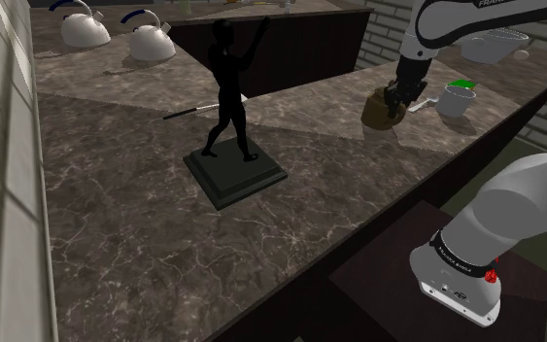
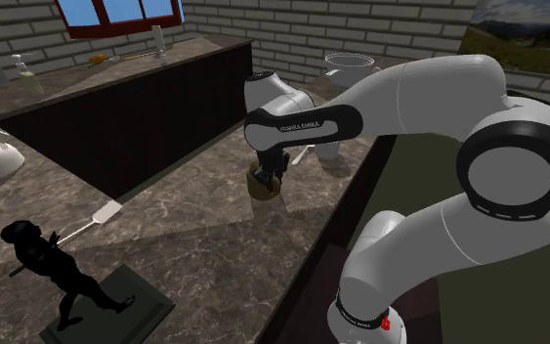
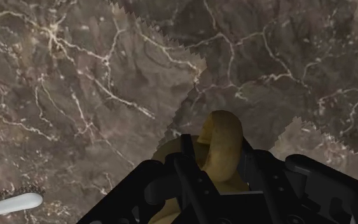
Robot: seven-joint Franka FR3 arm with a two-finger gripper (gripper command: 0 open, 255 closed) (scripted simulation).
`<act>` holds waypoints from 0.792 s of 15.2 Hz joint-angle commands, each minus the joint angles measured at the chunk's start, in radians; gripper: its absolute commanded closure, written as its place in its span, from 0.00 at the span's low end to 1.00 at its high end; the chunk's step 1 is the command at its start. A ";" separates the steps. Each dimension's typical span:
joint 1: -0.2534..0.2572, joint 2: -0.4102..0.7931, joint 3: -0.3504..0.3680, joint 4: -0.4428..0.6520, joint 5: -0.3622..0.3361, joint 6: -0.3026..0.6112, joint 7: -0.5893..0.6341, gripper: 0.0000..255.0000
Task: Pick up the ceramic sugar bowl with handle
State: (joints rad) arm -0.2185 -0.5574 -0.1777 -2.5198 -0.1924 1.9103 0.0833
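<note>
Shoulder view: tan sugar bowl (image 1: 378, 113) sits on the dark marble counter (image 1: 116, 214) toward the far right, just beside a white cup (image 1: 453, 102); black gripper (image 1: 394, 97) is down on top of it, arm coming in from above; black figurine (image 1: 230, 97) on its base stands well apart at centre, no obstacle. Second exterior view: gripper low over the bowl, bowl base looks to be on the counter, not lifted as far as I can tell; a white flat utensil (image 2: 97, 217) lies well apart toward the left. Wrist view: rounded tan handle (image 3: 223, 143) stands between the two fingers (image 3: 189, 170), which look pressed to both sides of it with only a narrow gap between them, so the bowl is gripped by the handle alone. Risks, as judgement: the handle is curved and looks smooth, so the pads may slide off on the lift; the grip is off the bowl's centre, so the body could swing down and pivot between the jaws; a slip this near the cup could knock it; a fast lift makes all of this worse; grip depth is hidden by the fingers, can't confirm
</note>
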 commanded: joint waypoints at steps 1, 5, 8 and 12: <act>0.001 -0.001 0.001 -0.002 0.001 0.000 0.000 1.00; 0.002 -0.013 0.006 0.043 0.006 -0.057 -0.004 1.00; 0.003 -0.019 0.010 0.079 0.009 -0.099 -0.008 1.00; 0.005 -0.023 0.015 0.130 0.014 -0.154 -0.013 1.00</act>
State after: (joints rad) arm -0.2141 -0.5765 -0.1657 -2.4032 -0.1800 1.7730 0.0706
